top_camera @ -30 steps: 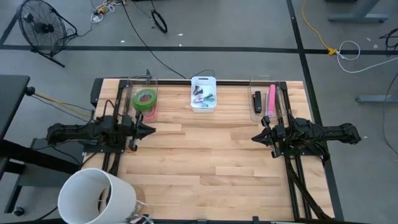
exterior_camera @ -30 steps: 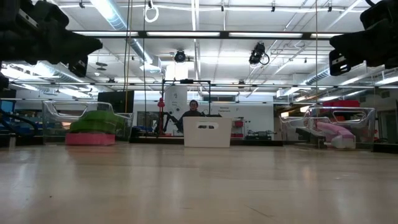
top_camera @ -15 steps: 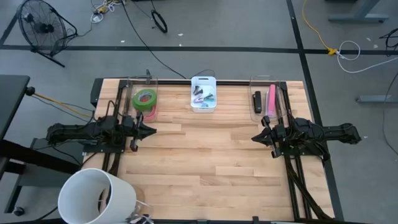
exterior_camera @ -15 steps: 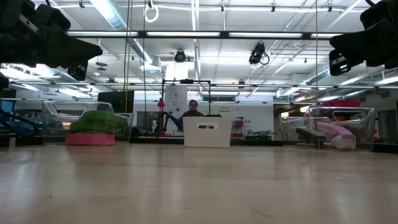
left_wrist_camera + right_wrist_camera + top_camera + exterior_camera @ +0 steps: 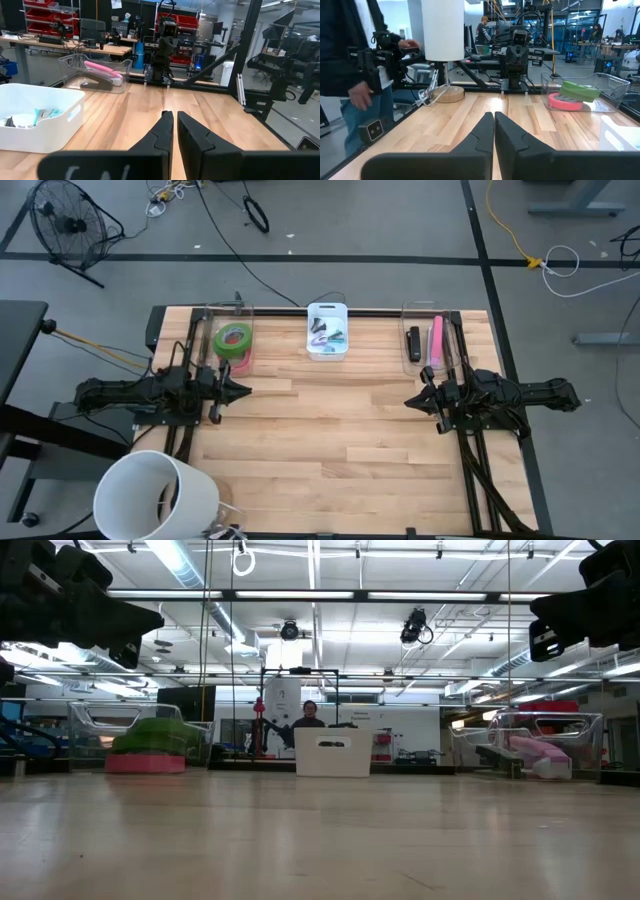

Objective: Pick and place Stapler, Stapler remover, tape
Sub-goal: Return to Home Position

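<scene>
The tape rings, green (image 5: 233, 337) stacked over red-pink (image 5: 565, 101), lie in a clear bin (image 5: 230, 340) at the table's far left. A white bin (image 5: 327, 330) at the far middle holds small stapler removers (image 5: 330, 333). A clear bin (image 5: 425, 343) at the far right holds a black stapler (image 5: 414, 342) and a pink stapler (image 5: 436, 340). My left gripper (image 5: 243, 390) is shut and empty above the left side of the table, below the tape bin in the high view. My right gripper (image 5: 408, 400) is shut and empty above the right side. Both point toward the table's middle.
A white cylinder on a wooden base (image 5: 155, 495) stands at the near left corner. A person (image 5: 350, 75) stands beyond the table's left edge. Bare wooden tabletop (image 5: 330, 420) lies between the two grippers.
</scene>
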